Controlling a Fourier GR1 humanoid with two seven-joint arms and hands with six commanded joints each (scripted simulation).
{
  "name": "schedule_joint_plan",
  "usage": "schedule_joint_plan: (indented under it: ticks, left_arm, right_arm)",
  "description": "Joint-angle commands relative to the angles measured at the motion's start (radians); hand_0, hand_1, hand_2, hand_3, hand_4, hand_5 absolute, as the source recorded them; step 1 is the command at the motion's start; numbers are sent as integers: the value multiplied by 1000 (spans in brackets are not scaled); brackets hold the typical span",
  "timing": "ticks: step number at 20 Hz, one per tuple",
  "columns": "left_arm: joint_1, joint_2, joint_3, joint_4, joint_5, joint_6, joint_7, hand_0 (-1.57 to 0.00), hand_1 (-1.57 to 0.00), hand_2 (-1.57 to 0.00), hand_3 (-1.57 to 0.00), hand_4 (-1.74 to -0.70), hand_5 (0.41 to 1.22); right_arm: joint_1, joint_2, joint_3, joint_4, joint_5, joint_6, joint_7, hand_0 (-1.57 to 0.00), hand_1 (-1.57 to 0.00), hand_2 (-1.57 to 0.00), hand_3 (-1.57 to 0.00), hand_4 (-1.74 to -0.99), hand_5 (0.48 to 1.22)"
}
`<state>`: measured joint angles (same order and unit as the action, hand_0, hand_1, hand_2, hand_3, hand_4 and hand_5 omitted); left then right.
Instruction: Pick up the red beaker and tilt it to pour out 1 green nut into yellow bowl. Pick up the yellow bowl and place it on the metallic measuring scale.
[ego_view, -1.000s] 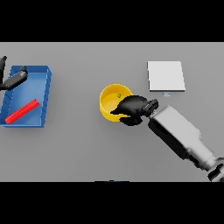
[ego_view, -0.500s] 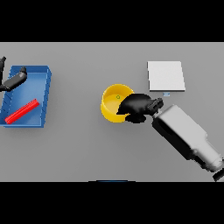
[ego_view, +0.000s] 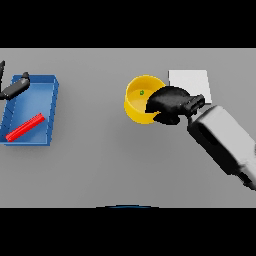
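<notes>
The yellow bowl (ego_view: 136, 107) is right of the table's middle, with one green nut (ego_view: 142, 92) inside it. My right hand (ego_view: 169, 104) is curled over the bowl's right rim and holds it. The bowl's right edge comes close to the pale square measuring scale (ego_view: 192, 82), whose front part my hand covers. A red elongated object (ego_view: 25, 127), apparently the beaker on its side, lies in the blue tray (ego_view: 50, 112) at the far left. My left hand (ego_view: 14, 88) shows at the left edge over the tray's far corner, fingers straight, holding nothing.
My right forearm (ego_view: 225, 142) stretches from the lower right across the table toward the bowl. The blue tray has raised walls and stands along the left side.
My right hand has carried the yellow bowl to the right and farther back, toward the scale. The left hand and the red object in the tray have stayed put.
</notes>
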<state>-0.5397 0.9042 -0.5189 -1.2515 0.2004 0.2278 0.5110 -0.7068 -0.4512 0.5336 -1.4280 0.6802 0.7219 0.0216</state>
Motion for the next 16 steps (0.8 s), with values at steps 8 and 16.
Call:
schedule_joint_plan:
  ticks: [8,16]
  left_arm:
    - [14,20,0,-37,-4,12,10,1,1,1,1,-808,742]
    - [26,39,-4,-87,-4,26,73,1,1,1,1,-828,765]
  right_arm:
    - [-86,-76,-43,102,28,-74,-64,-1570,-1570,-1568,-1298,-1720,1221]
    - [-126,-124,-103,345,21,-193,-107,-1571,-1571,-1571,-1193,-1720,1221]
